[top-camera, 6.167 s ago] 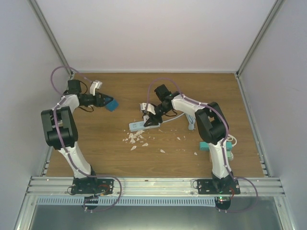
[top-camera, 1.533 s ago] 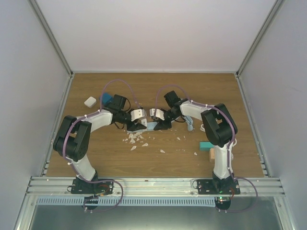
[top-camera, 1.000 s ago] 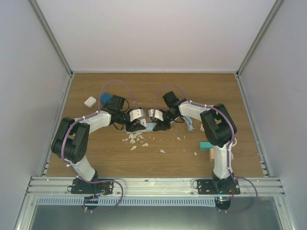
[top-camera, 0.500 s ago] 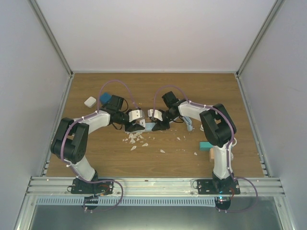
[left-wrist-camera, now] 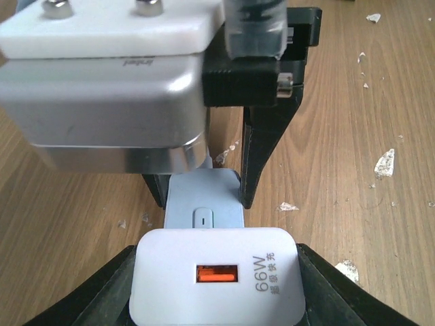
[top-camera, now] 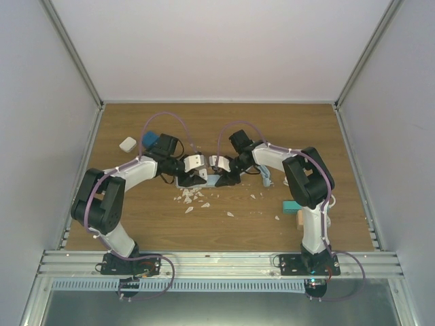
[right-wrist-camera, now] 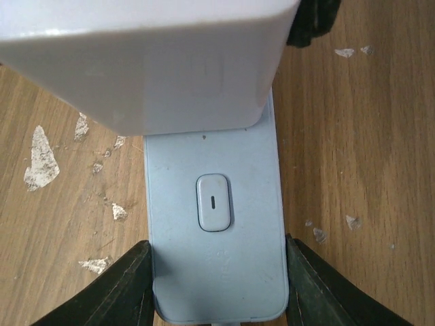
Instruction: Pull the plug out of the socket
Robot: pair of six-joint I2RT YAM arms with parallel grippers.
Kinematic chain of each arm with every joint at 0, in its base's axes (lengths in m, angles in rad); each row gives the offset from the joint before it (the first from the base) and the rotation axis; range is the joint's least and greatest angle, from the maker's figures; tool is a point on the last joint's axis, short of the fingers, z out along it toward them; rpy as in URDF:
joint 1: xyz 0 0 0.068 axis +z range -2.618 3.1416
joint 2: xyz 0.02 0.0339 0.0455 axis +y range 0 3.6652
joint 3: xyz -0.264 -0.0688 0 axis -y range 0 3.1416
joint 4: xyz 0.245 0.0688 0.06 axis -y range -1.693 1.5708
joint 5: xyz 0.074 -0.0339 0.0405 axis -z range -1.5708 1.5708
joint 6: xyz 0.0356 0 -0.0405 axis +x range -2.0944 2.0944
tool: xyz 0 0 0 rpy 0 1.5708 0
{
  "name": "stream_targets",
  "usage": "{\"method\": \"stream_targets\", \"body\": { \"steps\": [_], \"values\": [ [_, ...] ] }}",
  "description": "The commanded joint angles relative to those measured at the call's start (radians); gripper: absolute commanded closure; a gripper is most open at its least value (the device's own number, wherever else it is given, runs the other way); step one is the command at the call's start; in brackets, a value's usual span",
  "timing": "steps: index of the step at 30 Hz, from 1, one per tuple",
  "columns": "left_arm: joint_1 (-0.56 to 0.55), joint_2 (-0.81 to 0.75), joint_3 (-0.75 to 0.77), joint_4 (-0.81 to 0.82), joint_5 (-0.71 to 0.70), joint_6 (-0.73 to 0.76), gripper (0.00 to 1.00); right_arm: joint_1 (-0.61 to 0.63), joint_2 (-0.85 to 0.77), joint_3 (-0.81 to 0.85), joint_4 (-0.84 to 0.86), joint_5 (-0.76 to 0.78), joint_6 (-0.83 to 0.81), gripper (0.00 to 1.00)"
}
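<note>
The plug is a white 66W charger block point(left-wrist-camera: 216, 284) with an orange USB port. It sits on the light blue socket strip point(right-wrist-camera: 216, 251), which lies flat on the wooden table mid-scene point(top-camera: 212, 180). My left gripper point(left-wrist-camera: 215, 288) is shut on the charger, its fingers point(left-wrist-camera: 112, 292) against both sides. My right gripper point(right-wrist-camera: 217, 285) is shut on the strip's switch end, beside the rocker switch point(right-wrist-camera: 213, 202). The two grippers face each other over the strip point(top-camera: 199, 172). The charger's prongs are hidden.
White crumbs point(top-camera: 192, 197) are scattered on the table in front of the strip. A small white block point(top-camera: 127, 143) lies at the far left. A teal block point(top-camera: 291, 206) and a wooden piece sit by the right arm's base. The strip's cable point(top-camera: 266, 178) trails right.
Six seconds ago the left arm was off at the far left; it has since come to the strip. In the last second both grippers have barely shifted.
</note>
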Motion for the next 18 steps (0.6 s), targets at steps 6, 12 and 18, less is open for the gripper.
{"method": "stream_targets", "body": {
  "steps": [6, 12, 18],
  "values": [
    [-0.049, -0.058, 0.057, -0.006, 0.06, 0.072, 0.71, -0.022, 0.068, -0.018, -0.04, 0.179, 0.013, 0.86],
    [0.063, -0.107, 0.025, 0.011, 0.193, 0.053, 0.71, -0.022, 0.068, -0.021, -0.042, 0.186, 0.009, 0.86],
    [0.05, -0.082, 0.035, 0.015, 0.196, 0.043, 0.71, -0.021, 0.07, -0.022, -0.036, 0.185, 0.008, 0.86]
  ]
}}
